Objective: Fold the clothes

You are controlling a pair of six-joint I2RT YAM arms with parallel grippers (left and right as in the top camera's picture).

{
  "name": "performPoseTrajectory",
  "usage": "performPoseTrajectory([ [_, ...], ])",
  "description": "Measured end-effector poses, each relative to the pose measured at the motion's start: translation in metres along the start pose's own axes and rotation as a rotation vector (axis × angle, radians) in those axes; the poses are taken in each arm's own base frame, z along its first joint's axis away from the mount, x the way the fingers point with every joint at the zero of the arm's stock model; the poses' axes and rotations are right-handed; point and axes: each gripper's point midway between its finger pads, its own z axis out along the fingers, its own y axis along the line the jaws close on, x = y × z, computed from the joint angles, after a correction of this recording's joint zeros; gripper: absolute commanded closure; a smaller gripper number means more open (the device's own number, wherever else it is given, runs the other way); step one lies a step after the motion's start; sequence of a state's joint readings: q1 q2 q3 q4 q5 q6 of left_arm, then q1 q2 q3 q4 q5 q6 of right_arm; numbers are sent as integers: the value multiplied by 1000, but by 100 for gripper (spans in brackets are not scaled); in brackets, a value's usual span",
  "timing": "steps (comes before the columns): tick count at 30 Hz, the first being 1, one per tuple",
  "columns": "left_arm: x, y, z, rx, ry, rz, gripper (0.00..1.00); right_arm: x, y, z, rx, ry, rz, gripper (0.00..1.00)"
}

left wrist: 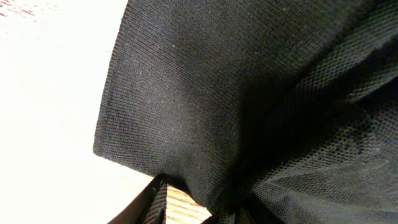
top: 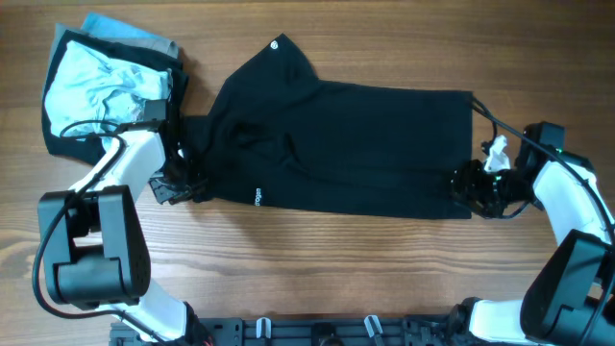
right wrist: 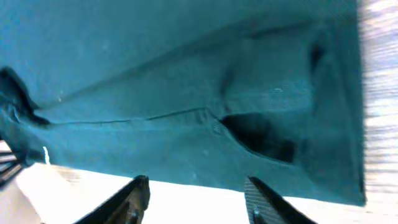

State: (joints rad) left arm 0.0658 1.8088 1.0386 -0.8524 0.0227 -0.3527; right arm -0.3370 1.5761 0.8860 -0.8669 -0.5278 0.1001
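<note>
- The black shirt (top: 346,144) lies in the middle of the wooden surface (top: 327,274), folded into a long band that runs from the left side toward the right edge.
- One part of it points to the far edge and carries a small white logo (top: 277,44). A white label (top: 258,197) sits by the near hem.
- The left claw (top: 178,185) is opening at the wrinkled left end of the shirt. In its wrist view, black knit and mesh fill the picture and bunch down beside one finger (left wrist: 152,202).
- The right claw (top: 473,187) is at the near-right corner of the shirt. Its fingers (right wrist: 134,199) are spread apart and grip nothing.
- A pile (top: 106,82) of folded garments, pale blue on top, lies in the far-left corner, just beside the shirt.
- The left arm hides part of the shirt's left edge, and the right wrist view shows the shirt teal and blurred.
</note>
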Motion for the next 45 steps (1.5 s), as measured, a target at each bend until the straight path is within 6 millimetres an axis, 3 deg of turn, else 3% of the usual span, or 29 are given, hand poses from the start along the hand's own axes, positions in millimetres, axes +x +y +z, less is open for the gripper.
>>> performPoseTrajectory([
  [11,0,0,0,-3,-2,0,67,3,26,26,-23,-6,-92,60],
  [17,0,1,0,-3,-1,0,66,2,21,42,-22,3,-46,53],
  [24,0,1,0,-3,-2,0,66,-1,18,50,-22,8,-15,54],
  [28,0,1,0,-3,-2,0,66,-7,18,55,-32,-4,0,59],
  [32,0,1,0,-4,-1,0,66,-18,20,57,-47,-41,-5,80],
  [37,1,1,0,-5,1,0,66,-23,24,58,-71,-56,-13,93],
  [45,1,1,0,-6,1,0,66,-30,34,55,-145,-73,1,96],
])
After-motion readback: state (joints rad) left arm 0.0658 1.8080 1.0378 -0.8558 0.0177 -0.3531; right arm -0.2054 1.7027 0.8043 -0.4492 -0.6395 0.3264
